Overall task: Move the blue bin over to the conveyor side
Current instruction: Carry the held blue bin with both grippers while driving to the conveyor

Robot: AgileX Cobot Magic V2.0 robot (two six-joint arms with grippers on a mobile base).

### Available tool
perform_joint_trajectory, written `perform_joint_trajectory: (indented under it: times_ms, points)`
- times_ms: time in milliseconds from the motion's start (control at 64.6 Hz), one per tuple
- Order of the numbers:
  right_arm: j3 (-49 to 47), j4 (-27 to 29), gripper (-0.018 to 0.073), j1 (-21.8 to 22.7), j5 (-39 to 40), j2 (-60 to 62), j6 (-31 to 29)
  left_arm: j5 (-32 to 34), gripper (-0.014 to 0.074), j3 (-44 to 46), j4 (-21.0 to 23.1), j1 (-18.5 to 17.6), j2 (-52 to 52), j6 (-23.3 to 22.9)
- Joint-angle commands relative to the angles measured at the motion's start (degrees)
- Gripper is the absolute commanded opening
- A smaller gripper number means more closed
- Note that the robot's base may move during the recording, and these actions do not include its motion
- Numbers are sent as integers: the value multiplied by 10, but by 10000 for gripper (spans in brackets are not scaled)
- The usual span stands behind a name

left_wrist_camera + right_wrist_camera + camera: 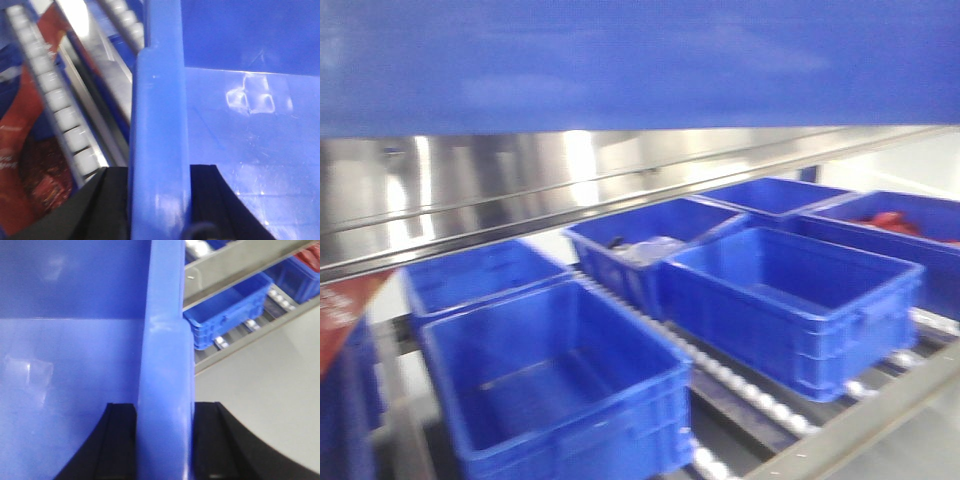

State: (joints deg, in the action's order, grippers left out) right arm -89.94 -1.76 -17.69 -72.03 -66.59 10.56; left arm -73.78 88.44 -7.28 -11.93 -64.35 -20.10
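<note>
The blue bin (pixel 620 60) is held up close to the front camera, and its glossy wall fills the top of that view. In the left wrist view my left gripper (pixel 159 170) is shut on the bin's thick rim (pixel 160 125), one black finger (pixel 112 200) outside the wall and the other inside. My right gripper (pixel 164 405) is shut on the opposite rim (pixel 165 355) in the same way, with a finger (pixel 122 440) inside the bin. The conveyor side is in view.
Under the held bin runs a shiny stainless-steel rail (pixel 520 200). Below it, several blue bins (pixel 560 390) (pixel 790 300) sit on a rack of white rollers (pixel 740 385); one at the far right holds red items (pixel 895 220). Grey floor (pixel 260 405) lies to my right.
</note>
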Motion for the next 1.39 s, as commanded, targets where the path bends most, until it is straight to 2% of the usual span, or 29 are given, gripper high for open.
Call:
perform_joint_trajectory:
  times_ms: [0, 1053, 1378]
  points:
    - [-6, -5, -88, -1, 50, 12, -5, 49, -19, 8, 1, -4, 12, -1]
    - [-6, -5, -88, -1, 51, 12, -5, 49, -19, 8, 0, -4, 12, -1]
    - [-6, -5, -88, -1, 51, 12, -5, 49, -19, 8, -24, -4, 12, -1]
